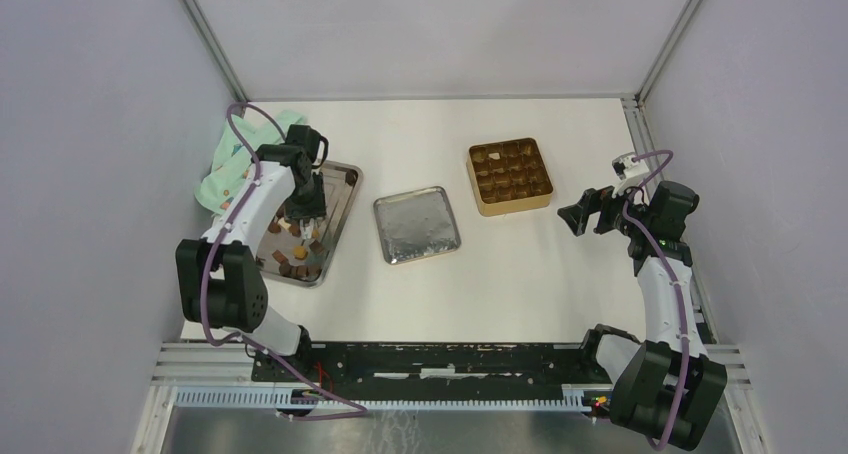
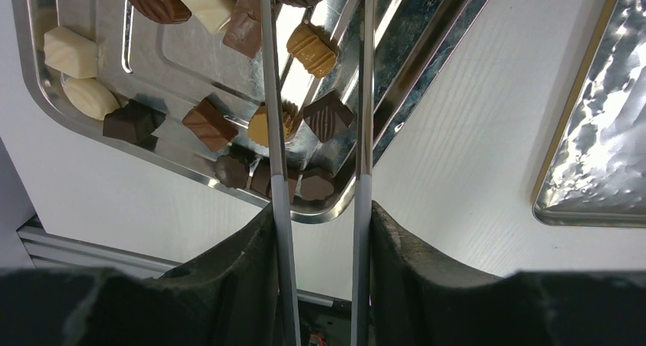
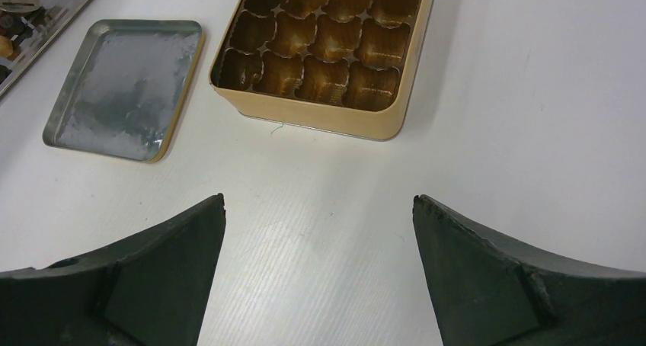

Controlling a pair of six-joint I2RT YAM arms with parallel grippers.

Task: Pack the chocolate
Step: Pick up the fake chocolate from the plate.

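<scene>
Left pincer (image 2: pixel 321 220) squeezes tweezers (image 2: pixel 365 94) — chocolate (image 2: pixel 328 116) on tray (image 2: pixel 179 64) just ahead. Right pincer (image 3: pixel 320 239) wide open, empty — tin (image 3: pixel 305 113) ahead.

Left arm (image 1: pixel 250 199) mine, stretched forward along left side, elbow bent, wrist pitched down. Left gripper (image 2: pixel 321 209) partly closed: fingers (image 2: pixel 236 270) press from outside on both legs of tweezers (image 2: pixel 365 94), which run straight out ahead of my jaws. Right arm (image 1: pixel 662 274) standing at right side, forearm raised, wrist turned inward toward centre. Right gripper (image 3: pixel 319 199) spread wide, nothing between jaws.
</scene>
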